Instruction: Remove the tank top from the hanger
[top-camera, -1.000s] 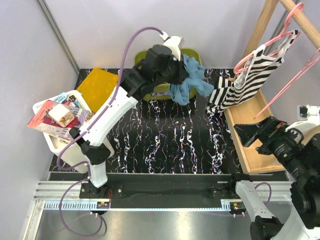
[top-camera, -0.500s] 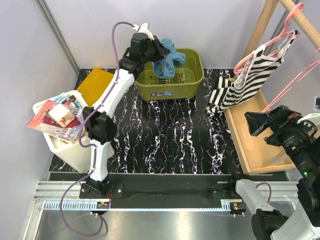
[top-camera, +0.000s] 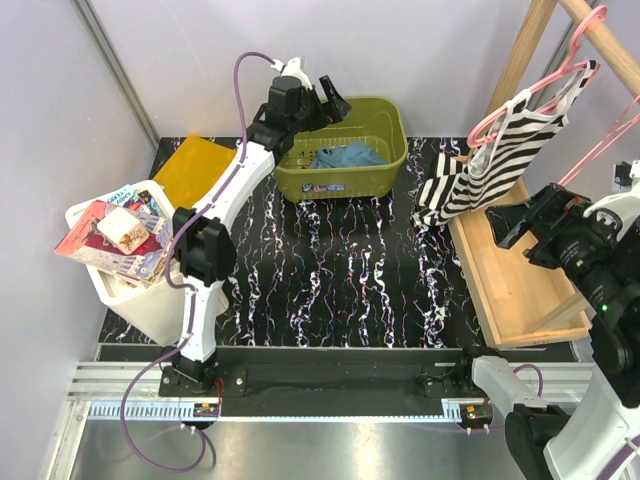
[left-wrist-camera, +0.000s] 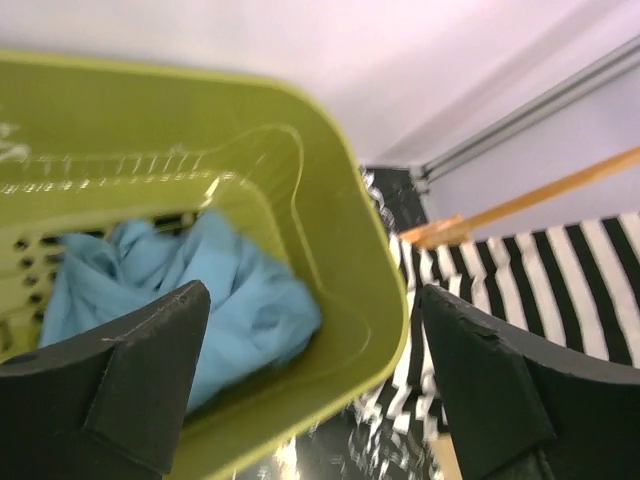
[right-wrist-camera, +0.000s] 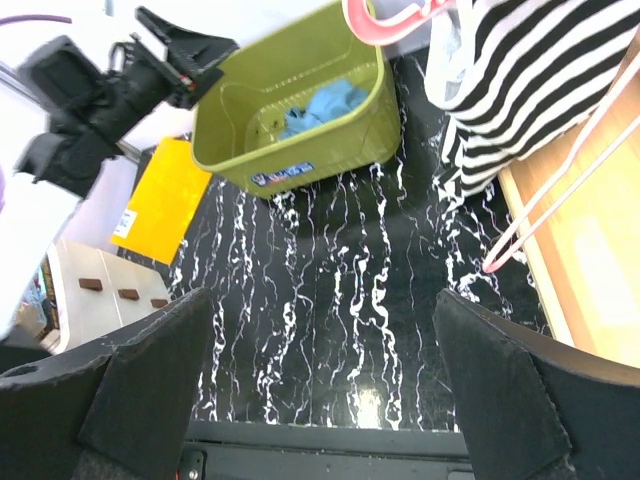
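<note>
While the blue garment now lies inside the green basket at the far centre, no longer pinched above it, the left gripper hangs over the rim, its fingers spread wide. The right gripper gapes empty near the striped tank top, which is on its pink hanger at far right.

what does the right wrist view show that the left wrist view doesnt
Only the right wrist view shows the left gripper from outside, open above the basket, plus the yellow sheet on the table and the pink hanger carrying the top.

Only the left wrist view shows the metal strip running up the wall behind the basket.

Both show the green basket, the blue garment lying inside it, the striped tank top and the black marbled table.
</note>
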